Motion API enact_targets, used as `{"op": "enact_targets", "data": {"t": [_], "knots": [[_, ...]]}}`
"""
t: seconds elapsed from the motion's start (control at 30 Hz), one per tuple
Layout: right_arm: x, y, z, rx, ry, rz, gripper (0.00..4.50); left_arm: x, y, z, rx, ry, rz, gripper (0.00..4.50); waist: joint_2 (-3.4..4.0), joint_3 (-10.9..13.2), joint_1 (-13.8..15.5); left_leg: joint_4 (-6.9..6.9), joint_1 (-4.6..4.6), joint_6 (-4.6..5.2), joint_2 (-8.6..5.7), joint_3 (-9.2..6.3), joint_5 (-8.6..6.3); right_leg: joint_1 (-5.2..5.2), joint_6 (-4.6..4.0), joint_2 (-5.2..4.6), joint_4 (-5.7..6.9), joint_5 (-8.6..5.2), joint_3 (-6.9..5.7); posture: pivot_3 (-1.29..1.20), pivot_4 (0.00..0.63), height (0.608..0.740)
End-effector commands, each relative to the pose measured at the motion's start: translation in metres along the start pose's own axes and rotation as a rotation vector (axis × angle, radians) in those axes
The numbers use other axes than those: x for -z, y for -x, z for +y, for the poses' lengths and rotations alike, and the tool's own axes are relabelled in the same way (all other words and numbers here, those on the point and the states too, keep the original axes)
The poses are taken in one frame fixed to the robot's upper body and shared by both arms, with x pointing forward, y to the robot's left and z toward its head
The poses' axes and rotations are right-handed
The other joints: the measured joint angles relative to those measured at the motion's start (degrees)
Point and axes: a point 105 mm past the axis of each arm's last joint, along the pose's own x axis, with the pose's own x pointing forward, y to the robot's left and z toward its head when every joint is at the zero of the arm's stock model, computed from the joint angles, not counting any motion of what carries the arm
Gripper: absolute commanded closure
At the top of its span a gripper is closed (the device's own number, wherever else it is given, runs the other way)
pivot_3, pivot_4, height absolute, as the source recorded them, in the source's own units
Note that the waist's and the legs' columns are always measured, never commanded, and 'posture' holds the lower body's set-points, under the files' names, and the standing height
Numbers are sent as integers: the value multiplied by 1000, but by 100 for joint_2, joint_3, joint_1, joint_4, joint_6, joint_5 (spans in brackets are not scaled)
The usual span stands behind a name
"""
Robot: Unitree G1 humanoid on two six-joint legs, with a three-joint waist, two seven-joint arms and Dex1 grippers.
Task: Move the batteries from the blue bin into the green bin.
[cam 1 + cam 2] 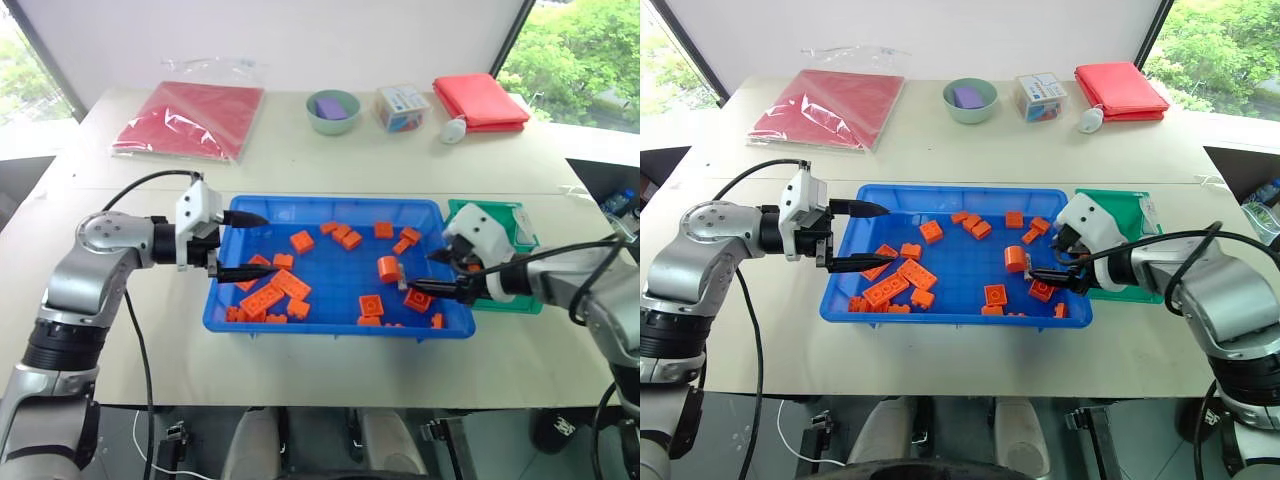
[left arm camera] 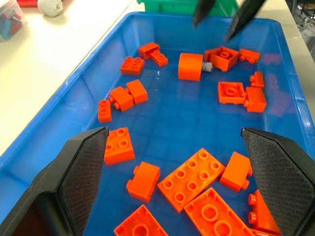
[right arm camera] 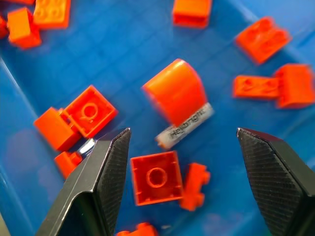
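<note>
Fingers spread wide and empty, the left gripper [image 1: 243, 245] hangs over the glossy blue bin [image 1: 330, 322] of studded orange bricks [image 1: 262, 298], while the right gripper [image 3: 184, 169], less wide, brackets a smooth silver battery [image 3: 185, 126], green bin [image 1: 529, 302] just behind.

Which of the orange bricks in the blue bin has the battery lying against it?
The curved-top orange brick; the battery lies against its edge, between the open right gripper fingers. The other bricks are flat and studded.
</note>
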Motion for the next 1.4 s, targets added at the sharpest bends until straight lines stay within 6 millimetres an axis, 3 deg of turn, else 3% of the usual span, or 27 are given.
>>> {"op": "enact_targets", "data": {"t": [0.03,0.23,1.2,1.4], "knots": [[-9,-6,-5,46,71,-8,984,-11,3,1,-14,-46,-18,0,0,0,-1,0,0,0,0,0,0,0,0,0,0,0,0,0,150,736],[-13,-18,-1,34,124,9,984,-10,5,0,-23,-48,-18,0,0,0,16,0,0,0,-1,0,0,0,0,-1,0,0,-1,0,150,736],[22,-49,-1,7,169,132,984,-12,8,3,-46,-55,-25,0,-12,-7,28,2,0,0,-3,0,0,5,0,-1,-1,0,-2,0,150,736],[18,-49,2,-12,171,108,3832,-13,8,3,-44,-56,-25,0,-14,-8,31,2,2,0,-2,-1,0,7,0,-1,0,0,-3,0,150,736]]}}
